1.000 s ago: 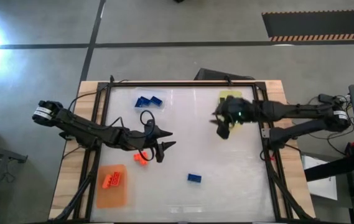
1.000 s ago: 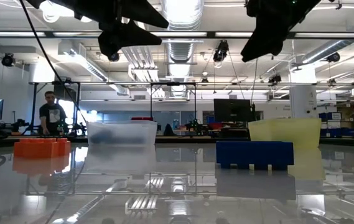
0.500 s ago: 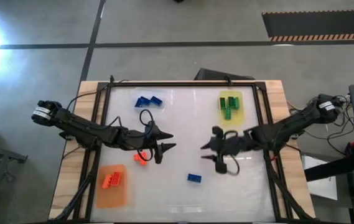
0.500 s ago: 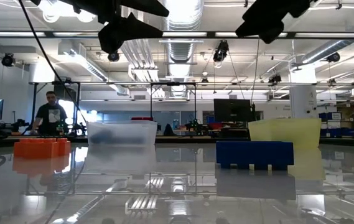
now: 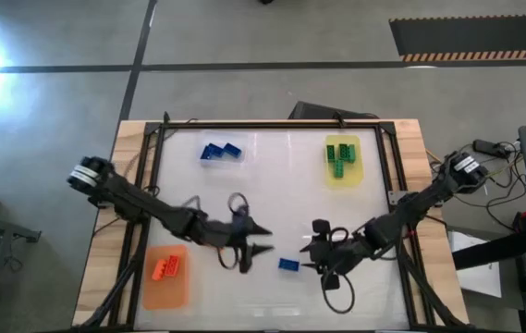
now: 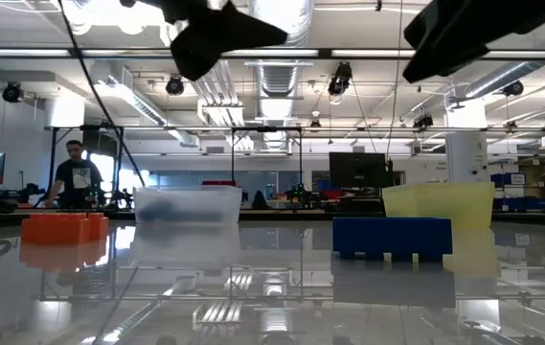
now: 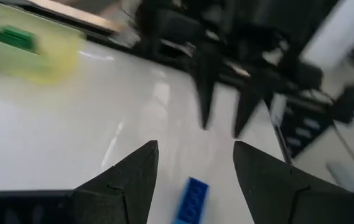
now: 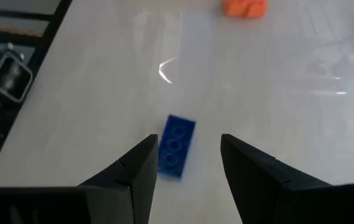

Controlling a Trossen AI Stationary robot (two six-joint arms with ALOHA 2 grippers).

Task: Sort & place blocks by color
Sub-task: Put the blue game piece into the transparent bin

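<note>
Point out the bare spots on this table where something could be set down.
Free: the middle, between the blue pile and the yellow mat; also the near right corner, beyond the right hand. Crowded: around the lone blue brick, with the left hand and right hand on either side, and the orange mat.

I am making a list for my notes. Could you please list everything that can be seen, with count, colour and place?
lone block: one, blue, on the bare table between the two grippers
blue blocks: a few, blue, on the clear mat
green blocks: several, green, on the yellow mat
orange blocks: a few, orange, on the orange mat
clear mat: one, clear, far left of table
yellow mat: one, yellow, far right
orange mat: one, orange, near left
table: one, white top
person: one, in the room behind
left gripper: open, empty
right gripper: open, empty
</note>
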